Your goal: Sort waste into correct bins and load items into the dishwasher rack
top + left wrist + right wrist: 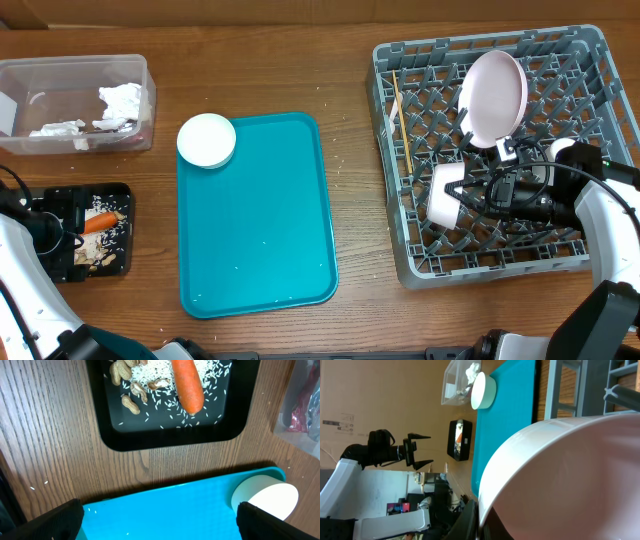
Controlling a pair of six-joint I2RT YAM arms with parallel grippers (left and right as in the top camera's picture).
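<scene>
My right gripper (472, 194) is shut on the rim of a white bowl with a pinkish inside (443, 195), held on its side over the grey dishwasher rack (390, 150). In the right wrist view this bowl (570, 475) fills the frame, with the jaws (482, 510) pinching its rim. A pink plate (493, 97) stands upright in the rack, and a chopstick (401, 120) lies along the rack's left side. My left gripper (62, 236) is open and empty over the black food-waste tray (122, 190). In the left wrist view the fingers (160, 525) appear in front of the teal tray (175, 505).
A small white bowl (207, 140) sits on the teal tray's (260, 220) far left corner and also shows in the left wrist view (265, 500). The black tray (170, 437) holds a carrot (187, 385), peanuts and rice. A clear bin (20, 70) holds crumpled paper.
</scene>
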